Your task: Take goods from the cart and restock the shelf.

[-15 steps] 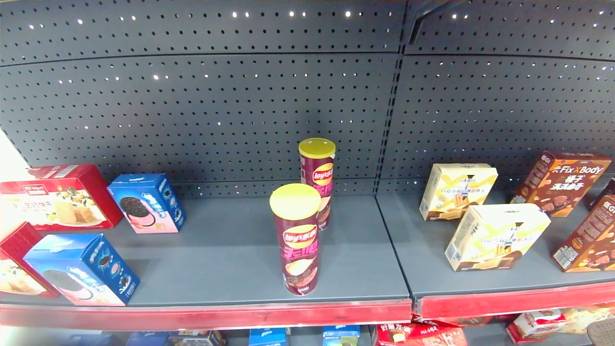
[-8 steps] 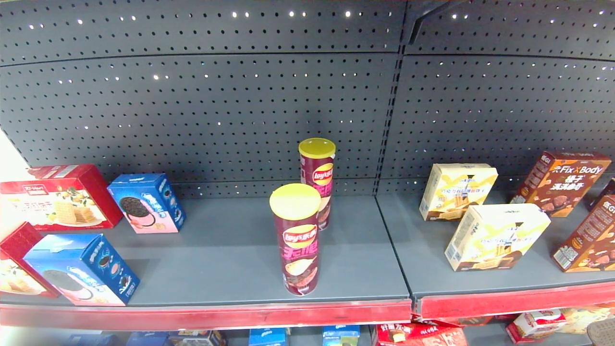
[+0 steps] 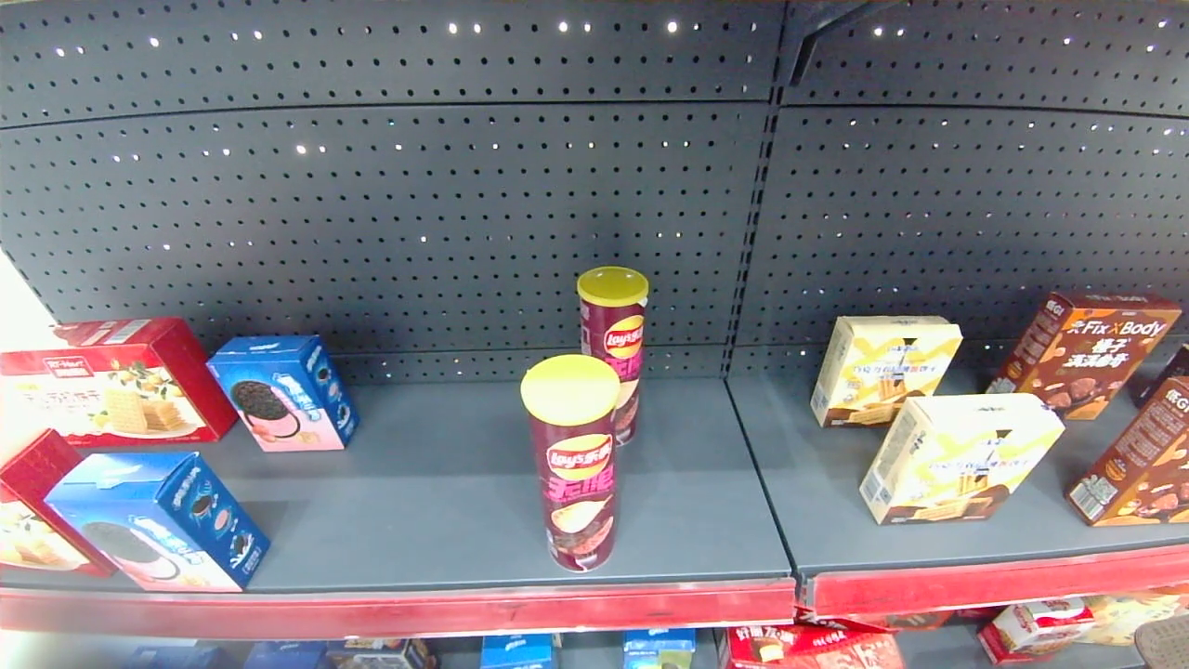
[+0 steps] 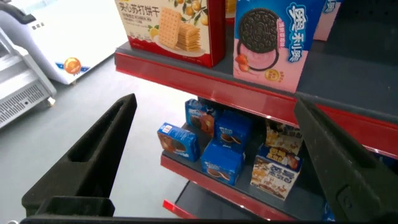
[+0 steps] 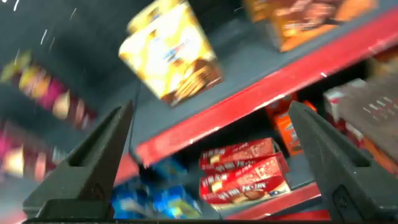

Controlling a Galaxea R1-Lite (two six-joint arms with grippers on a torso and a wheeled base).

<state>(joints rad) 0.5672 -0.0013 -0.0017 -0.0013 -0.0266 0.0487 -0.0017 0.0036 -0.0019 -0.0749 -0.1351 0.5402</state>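
Left wrist view is showing the left gripper [image 4: 214,107] spread wide with nothing between its fingers, hanging low in front of the shelf [image 4: 348,65]. Beyond the gap a red cracker box [image 4: 171,28] and a blue cookie box [image 4: 273,37] are standing at the shelf's front edge, apart from the fingers, and small blue packs [image 4: 217,152] are sitting on the tier beneath. Pale grey floor [image 4: 99,87] is stretching away beside the shelving.

Over in the right wrist view, the right gripper [image 5: 212,109] is likewise gaping and empty. Past it, blurred, a front cream box [image 5: 171,53] is resting on the deck above the red edge strip [image 5: 280,81], with red packs [image 5: 245,171] on the tier below.

From the head view, the front chip can [image 3: 576,465] is standing upright near the shelf's front lip, and the rear chip can [image 3: 613,348] is standing upright just behind it, nearer the back. On the robot's left a rear cookie box [image 3: 283,390] and a rear cracker box [image 3: 116,381] are sitting close to the back; on its right a rear cream box [image 3: 882,367] and brown boxes [image 3: 1082,353] are doing the same. Behind everything the dark pegboard panel [image 3: 372,204] is rising, light pricking through its holes.
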